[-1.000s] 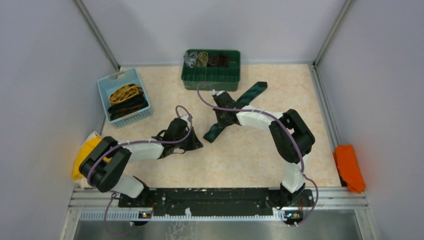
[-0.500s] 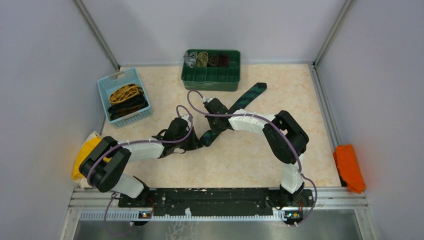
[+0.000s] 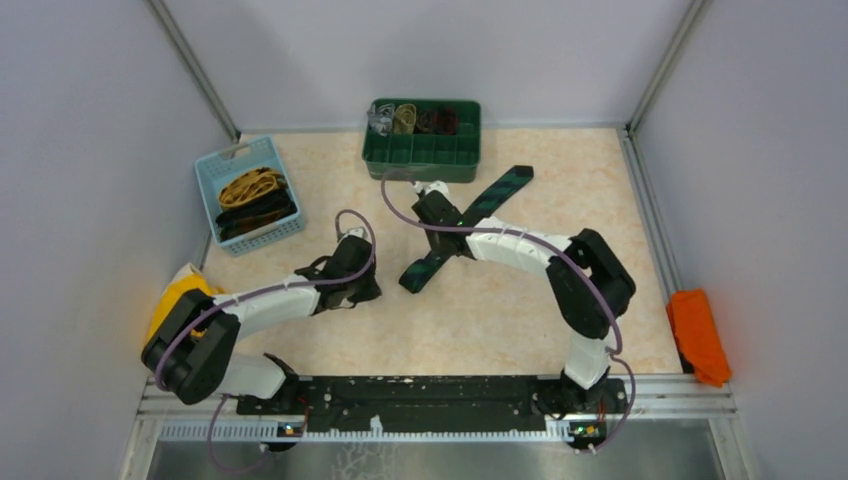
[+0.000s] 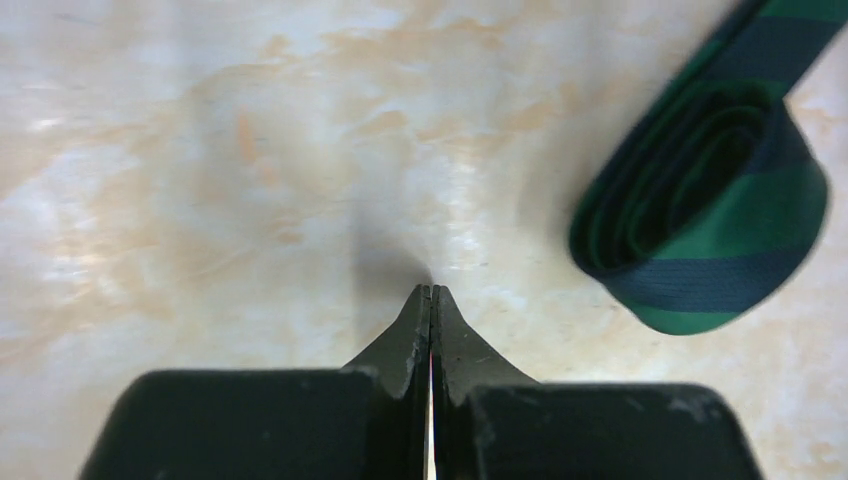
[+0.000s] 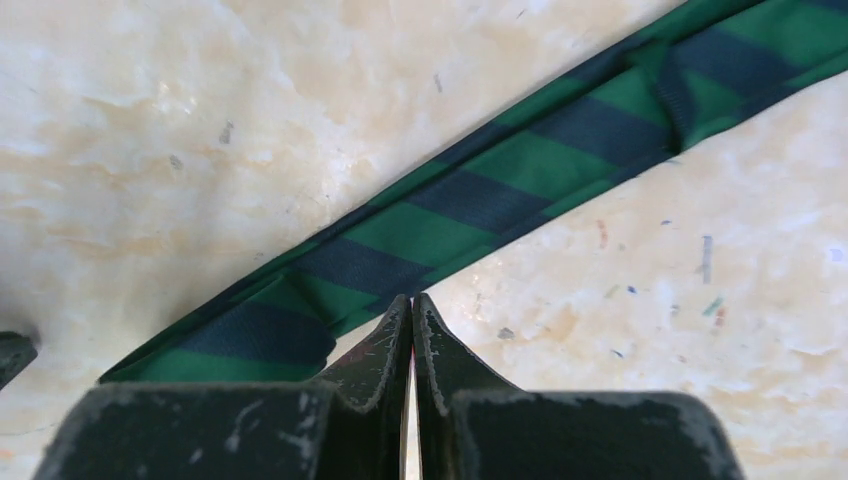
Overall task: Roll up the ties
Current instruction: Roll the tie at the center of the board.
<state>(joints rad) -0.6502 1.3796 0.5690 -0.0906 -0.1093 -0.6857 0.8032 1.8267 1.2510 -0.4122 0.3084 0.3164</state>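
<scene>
A dark green tie (image 3: 478, 208) with dark stripes lies diagonally across the table. Its near end is wound into a loose roll (image 4: 700, 230), which lies on the table by itself (image 3: 414, 278). My left gripper (image 4: 431, 292) is shut and empty over bare table, left of the roll (image 3: 364, 290). My right gripper (image 5: 411, 300) is also shut with nothing between its fingers. Its tips sit at the near edge of the flat stretch of the tie (image 5: 480, 200), close to the rolled end.
A blue basket (image 3: 226, 165) at the left holds yellow and black ties. A green compartment tray (image 3: 425, 160) at the back holds rolled ties. A yellow cloth (image 3: 172, 305) lies at the left edge and an orange cloth (image 3: 697, 335) at the right.
My left gripper has drawn back to the left, away from the rolled end. My right gripper swung left along the tie, then back a little. The tie's near end shifted slightly left.
</scene>
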